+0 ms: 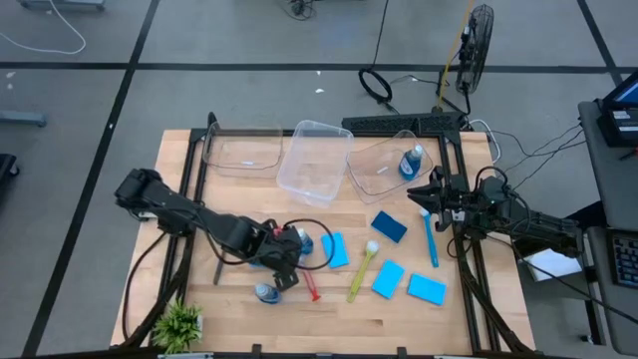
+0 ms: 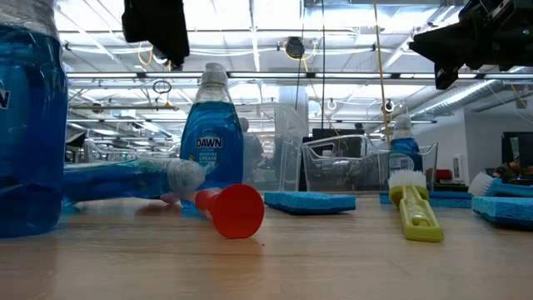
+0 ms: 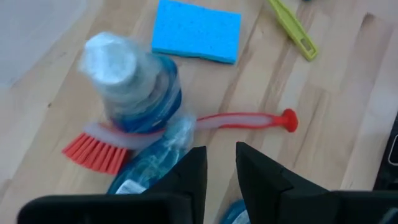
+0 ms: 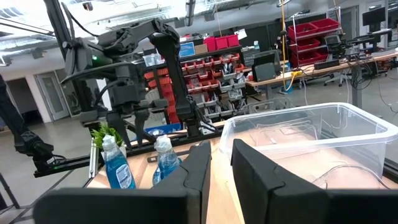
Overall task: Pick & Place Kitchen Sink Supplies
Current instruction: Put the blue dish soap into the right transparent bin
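Bottles (image 1: pixel 267 292) and red brush (image 1: pixel 311 284) crowd the left hand (image 1: pixel 289 261); a blue sponge beyond.

Left end effector (image 1: pixel 289 261) over bottles (image 1: pixel 267 293), red brush (image 1: pixel 310 282), sponges (image 1: pixel 389 226) scattered.

Pale wood table (image 1: pixel 249 319), planked, matt. Clear glossy plastic bins (image 1: pixel 314 160). Bottles (image 2: pixel 211 133) of clear shiny plastic, white caps. Sponges (image 3: pixel 196 31) matt, finely porous. Red brush (image 3: pixel 186 127) smooth plastic, stiff bristles. Grippers (image 3: pixel 219 180) matt black.

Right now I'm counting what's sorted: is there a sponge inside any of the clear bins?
No: the high view shows all four sponges on the table; only a bottle sits in a bin.
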Controlling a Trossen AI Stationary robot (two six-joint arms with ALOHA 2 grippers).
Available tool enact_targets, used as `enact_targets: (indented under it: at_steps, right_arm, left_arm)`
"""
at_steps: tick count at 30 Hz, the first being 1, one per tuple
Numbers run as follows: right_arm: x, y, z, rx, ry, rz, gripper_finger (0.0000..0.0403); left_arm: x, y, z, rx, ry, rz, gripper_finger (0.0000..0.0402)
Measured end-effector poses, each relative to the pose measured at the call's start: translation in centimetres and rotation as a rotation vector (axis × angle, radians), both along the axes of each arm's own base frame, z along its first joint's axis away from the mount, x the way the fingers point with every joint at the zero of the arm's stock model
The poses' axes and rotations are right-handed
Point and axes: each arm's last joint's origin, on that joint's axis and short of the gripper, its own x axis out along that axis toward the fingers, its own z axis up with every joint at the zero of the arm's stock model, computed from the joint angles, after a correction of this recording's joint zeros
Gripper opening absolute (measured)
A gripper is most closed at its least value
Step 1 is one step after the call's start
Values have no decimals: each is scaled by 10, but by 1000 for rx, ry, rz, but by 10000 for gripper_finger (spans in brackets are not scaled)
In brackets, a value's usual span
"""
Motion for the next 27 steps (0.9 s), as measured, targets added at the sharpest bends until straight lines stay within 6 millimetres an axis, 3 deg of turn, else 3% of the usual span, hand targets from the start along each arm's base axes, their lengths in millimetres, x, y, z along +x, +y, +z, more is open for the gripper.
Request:
enact_targets:
  at_steps: [13, 27]
  right_arm:
    - [0, 0, 0, 36, 1, 13, 55]
    - [0, 1, 0, 34, 0, 32, 55]
  left_arm:
    - [11, -11, -29, 77, 65, -53, 208]
    - [23, -16, -64, 145, 157, -68, 219]
